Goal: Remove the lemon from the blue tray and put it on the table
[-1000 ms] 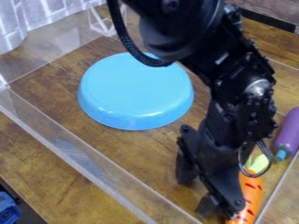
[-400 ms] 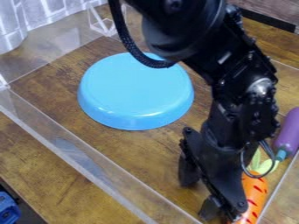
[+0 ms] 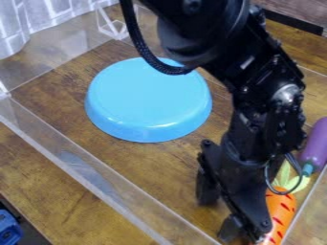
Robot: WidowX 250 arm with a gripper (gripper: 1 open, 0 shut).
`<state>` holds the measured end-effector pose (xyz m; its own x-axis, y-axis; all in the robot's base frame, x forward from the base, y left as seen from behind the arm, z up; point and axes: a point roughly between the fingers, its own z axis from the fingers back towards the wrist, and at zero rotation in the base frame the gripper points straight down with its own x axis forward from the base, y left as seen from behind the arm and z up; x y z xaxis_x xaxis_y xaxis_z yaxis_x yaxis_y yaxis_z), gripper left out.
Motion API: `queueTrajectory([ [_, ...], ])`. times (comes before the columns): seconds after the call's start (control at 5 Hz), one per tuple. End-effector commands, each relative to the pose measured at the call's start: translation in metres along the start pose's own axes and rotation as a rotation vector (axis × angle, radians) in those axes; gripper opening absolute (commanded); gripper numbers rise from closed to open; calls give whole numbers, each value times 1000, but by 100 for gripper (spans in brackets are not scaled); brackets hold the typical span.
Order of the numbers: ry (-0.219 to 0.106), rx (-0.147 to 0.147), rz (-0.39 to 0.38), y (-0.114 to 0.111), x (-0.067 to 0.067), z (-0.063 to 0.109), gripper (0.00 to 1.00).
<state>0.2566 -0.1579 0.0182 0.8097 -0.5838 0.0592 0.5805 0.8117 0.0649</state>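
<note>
The light-blue round tray [image 3: 148, 98] lies upturned on the dark wooden table [image 3: 76, 144], with nothing on it. A small part of the yellow lemon [image 3: 286, 178] shows at the right, off the tray, half hidden behind the black arm. My gripper [image 3: 230, 212] points down at the table in the lower right, just left of the lemon. Its black fingers [image 3: 205, 182] merge with the arm's body, so their gap is unclear, and I cannot tell whether they touch the lemon.
An orange toy carrot [image 3: 278, 218] lies by the gripper at the bottom right. A purple object [image 3: 313, 145] rests at the right edge. Clear acrylic walls [image 3: 90, 172] border the table along the front and left.
The arm has shifted very slightly to the right. The tray and purple object have not moved, but the carrot has shifted slightly to the right.
</note>
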Motion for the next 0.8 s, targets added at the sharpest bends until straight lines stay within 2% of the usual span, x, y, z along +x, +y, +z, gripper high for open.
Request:
queueTrajectory([
  [0.0,-27,-9,-26,-8,7,7,0],
  [0.6,-21,-23,-35,-8,10,8,0],
])
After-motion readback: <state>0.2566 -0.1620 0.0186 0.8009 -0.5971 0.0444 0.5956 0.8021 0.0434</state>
